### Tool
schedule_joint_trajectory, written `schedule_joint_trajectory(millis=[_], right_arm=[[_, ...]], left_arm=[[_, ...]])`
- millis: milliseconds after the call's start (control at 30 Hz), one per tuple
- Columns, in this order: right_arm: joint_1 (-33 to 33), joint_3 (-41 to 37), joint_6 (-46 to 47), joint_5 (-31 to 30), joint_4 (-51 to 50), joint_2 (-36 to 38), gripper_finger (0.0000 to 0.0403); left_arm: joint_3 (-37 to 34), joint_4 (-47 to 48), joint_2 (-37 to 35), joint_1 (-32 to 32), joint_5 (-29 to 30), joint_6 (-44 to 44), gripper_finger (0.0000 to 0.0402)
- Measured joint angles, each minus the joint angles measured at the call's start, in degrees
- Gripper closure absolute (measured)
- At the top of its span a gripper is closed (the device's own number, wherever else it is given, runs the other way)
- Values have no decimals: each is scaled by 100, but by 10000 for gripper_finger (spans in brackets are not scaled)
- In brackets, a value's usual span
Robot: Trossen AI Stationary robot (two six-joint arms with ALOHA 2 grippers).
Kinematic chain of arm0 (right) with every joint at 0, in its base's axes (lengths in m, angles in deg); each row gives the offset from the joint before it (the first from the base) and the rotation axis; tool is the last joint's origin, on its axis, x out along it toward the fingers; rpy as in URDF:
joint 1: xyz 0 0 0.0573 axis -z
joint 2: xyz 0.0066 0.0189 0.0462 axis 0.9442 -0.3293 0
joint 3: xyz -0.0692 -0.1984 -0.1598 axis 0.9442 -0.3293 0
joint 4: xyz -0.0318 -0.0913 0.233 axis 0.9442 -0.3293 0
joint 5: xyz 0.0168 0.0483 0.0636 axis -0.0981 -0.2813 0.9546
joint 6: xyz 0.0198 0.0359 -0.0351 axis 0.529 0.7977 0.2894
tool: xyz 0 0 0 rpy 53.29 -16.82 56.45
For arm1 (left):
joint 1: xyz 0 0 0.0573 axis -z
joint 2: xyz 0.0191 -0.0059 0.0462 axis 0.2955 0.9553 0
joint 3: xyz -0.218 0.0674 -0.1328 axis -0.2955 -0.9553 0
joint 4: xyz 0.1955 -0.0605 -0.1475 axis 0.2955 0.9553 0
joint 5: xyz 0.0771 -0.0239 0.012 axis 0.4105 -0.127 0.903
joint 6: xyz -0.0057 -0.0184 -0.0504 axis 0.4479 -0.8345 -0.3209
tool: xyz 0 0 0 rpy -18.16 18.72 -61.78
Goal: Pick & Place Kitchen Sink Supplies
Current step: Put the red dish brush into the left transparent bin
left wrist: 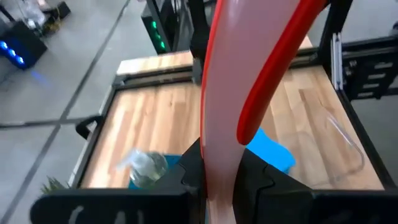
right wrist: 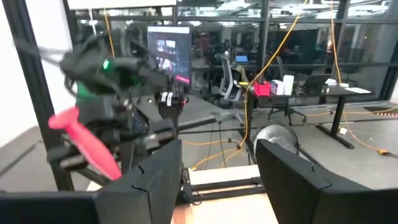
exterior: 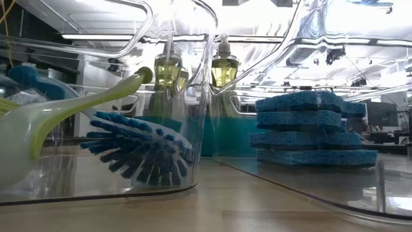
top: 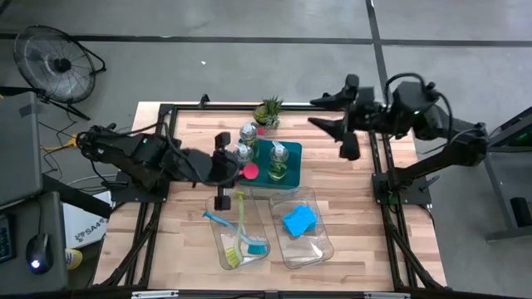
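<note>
My left gripper (top: 235,168) hovers over the table's middle, just left of the teal tray (top: 293,149), shut on a red-pink dish brush (left wrist: 224,93). The brush also shows in the right wrist view (right wrist: 87,144). Clear pump bottles of yellow-green soap (top: 277,163) stand on the tray. Two clear bins sit near the front. The left bin (top: 218,242) holds a blue brush (exterior: 138,151) and a yellow-green one (exterior: 77,106). The right bin (top: 320,249) holds stacked blue sponges (exterior: 312,129). My right gripper (right wrist: 217,186) is open, raised near the far right edge. My left gripper pinches the red-pink brush's handle (left wrist: 219,177) between its two fingers (left wrist: 254,177). The handle rises across the fingers, toward the wrist camera. The brush is lifted clear of the table. The gripper hides the part behind the fingers.
A small green potted plant (top: 268,110) stands at the far edge behind the tray. A black frame rail (top: 378,166) borders the table on the right. Bare wood (top: 349,208) lies to the right of the bins.
</note>
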Motion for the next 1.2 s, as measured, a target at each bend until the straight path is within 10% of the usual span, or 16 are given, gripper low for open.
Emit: schedule_joint_trajectory(millis=[633,1200], right_arm=[[-78,2,698,-82,-696,69,203],[-910,-89,976,-1210,-1056,64,203]], left_arm=[[-3972,-4233,-962,759,-363,-1879,364],[-6568,-6504,-1633,1413,1175,-4089,364]])
